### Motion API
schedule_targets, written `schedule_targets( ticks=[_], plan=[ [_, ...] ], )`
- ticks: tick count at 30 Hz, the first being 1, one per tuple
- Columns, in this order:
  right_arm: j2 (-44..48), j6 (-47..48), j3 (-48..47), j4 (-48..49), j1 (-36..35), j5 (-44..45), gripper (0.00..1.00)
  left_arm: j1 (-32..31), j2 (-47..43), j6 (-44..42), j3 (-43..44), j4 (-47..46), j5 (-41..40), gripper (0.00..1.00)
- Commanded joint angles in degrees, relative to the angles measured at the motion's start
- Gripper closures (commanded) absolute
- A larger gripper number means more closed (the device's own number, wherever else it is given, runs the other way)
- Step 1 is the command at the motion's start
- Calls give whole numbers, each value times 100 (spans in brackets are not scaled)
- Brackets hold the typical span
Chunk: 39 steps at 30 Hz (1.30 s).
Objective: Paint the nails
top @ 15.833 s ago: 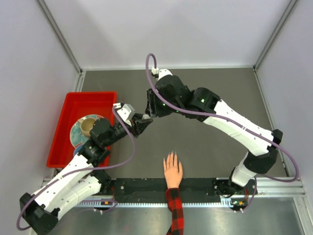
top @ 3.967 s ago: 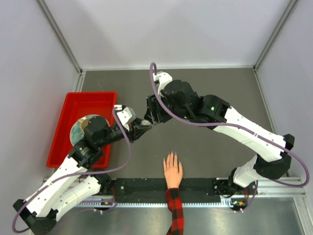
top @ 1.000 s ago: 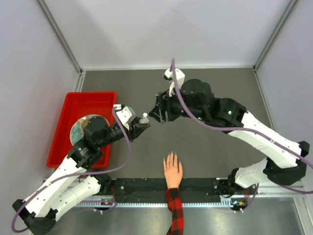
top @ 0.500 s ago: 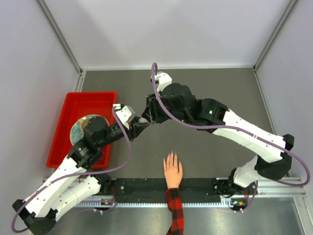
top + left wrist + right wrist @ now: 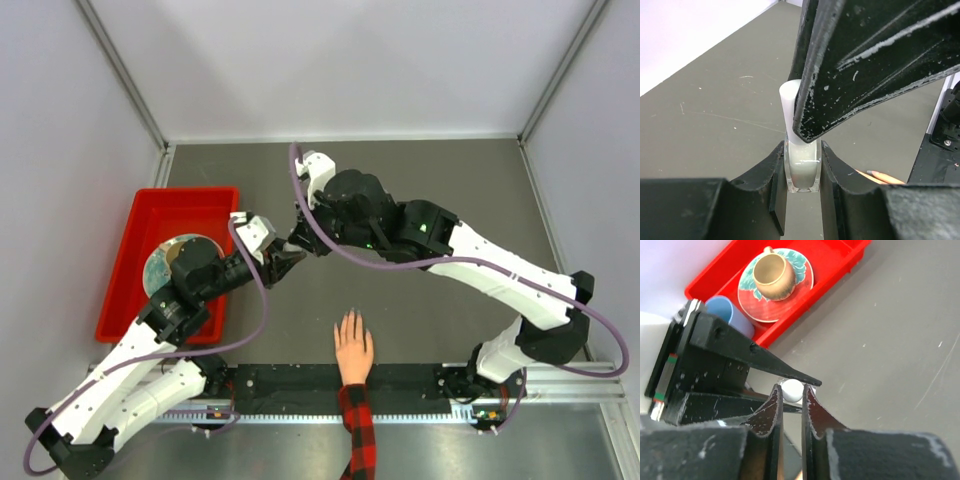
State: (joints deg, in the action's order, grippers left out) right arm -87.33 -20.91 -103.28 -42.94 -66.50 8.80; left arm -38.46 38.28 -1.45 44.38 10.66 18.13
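a red bin sits on the left of the grey table, holding a patterned saucer with a tan cup on it and a blue cup beside that. the two arms meet just right of the bin, and from above their dark wrists cover most of what they hold (only a pale bit shows between the gripper tips). the left gripper is clamped on a small glass bottle of pale liquid, one jaw pressed against each flat side, the bottle upright between them. the right gripper comes down from above with its jaws drawn nearly together, pinching the bottle's white cap; in the left wrist view one broad black finger of it hides most of the cap's right side. the human hand lies palm down on the table at the near edge, its red-and-black plaid sleeve running back over the black rail. its fingers lie close side by side, thumb slightly out, holding nothing. the nails point towards the grippers, well apart from the bottle, with bare table between.
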Motion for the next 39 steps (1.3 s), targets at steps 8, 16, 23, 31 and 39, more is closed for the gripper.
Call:
schedule_targets(
  ticks=[8, 16, 23, 31, 39],
  plan=[
    [735, 3583, 703, 901, -4, -2249, 100, 14, -190, 84, 220, -301, 630, 100],
    [674, 4718, 880, 928, 681, -4411, 100, 14, -233, 128, 203, -231, 1087, 100],
    [524, 5166, 494, 410, 945, -5308, 100, 14, -251, 66, 255, -125, 1350, 100],
    [357, 5834, 204, -450, 1236, -6688, 100, 14, -146, 14, 229, -134, 1940, 100],
    [322, 5433, 274, -181, 1245, -6523, 100, 5, -102, -13, 255, -116, 2080, 100]
  ],
)
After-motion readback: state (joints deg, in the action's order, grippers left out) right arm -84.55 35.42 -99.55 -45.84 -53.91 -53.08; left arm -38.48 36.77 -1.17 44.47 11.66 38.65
